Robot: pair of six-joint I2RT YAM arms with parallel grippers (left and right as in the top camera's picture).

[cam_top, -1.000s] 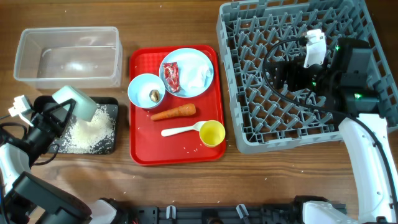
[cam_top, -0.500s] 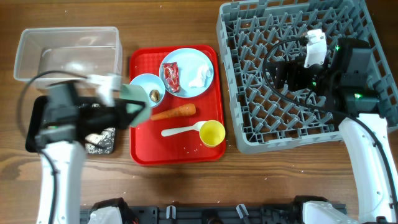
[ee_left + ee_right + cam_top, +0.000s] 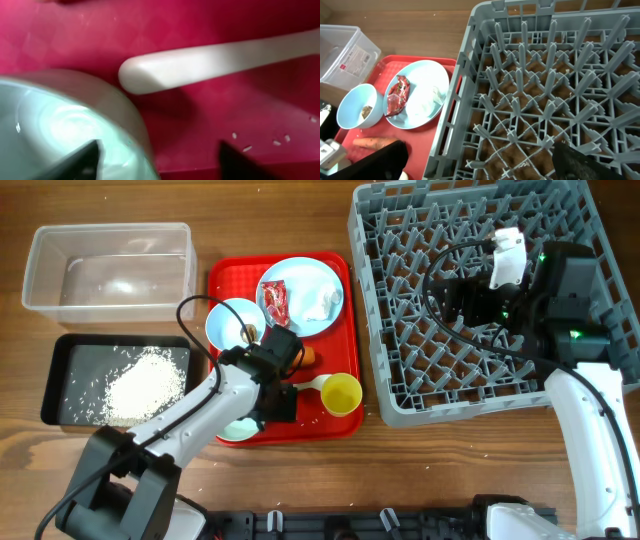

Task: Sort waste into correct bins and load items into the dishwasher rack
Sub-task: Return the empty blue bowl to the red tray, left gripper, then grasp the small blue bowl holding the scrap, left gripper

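Swung over from the black tray (image 3: 60, 370), left gripper (image 3: 157, 149) is straddling the bowl (image 3: 60, 120) rim, released; right gripper (image 3: 481, 155) is hovering released over the rack (image 3: 545, 75).

Glossy red serving tray (image 3: 65, 35), smooth white plastic spoon (image 3: 210, 57) — grey plastic rack (image 3: 472, 35), matt wood table (image 3: 400, 470).

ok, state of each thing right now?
Clear tub: empty
Black tray: holds rice
Rack: empty
Yellow cup: upright, empty
Bowl by plate: upright, lump inside
Plate: holds wrapper, tissue
Second bowl: upright, rim between left jaws
Spoon: lying flat
Left gripper: jaws open
Right gripper: jaws open, above rack
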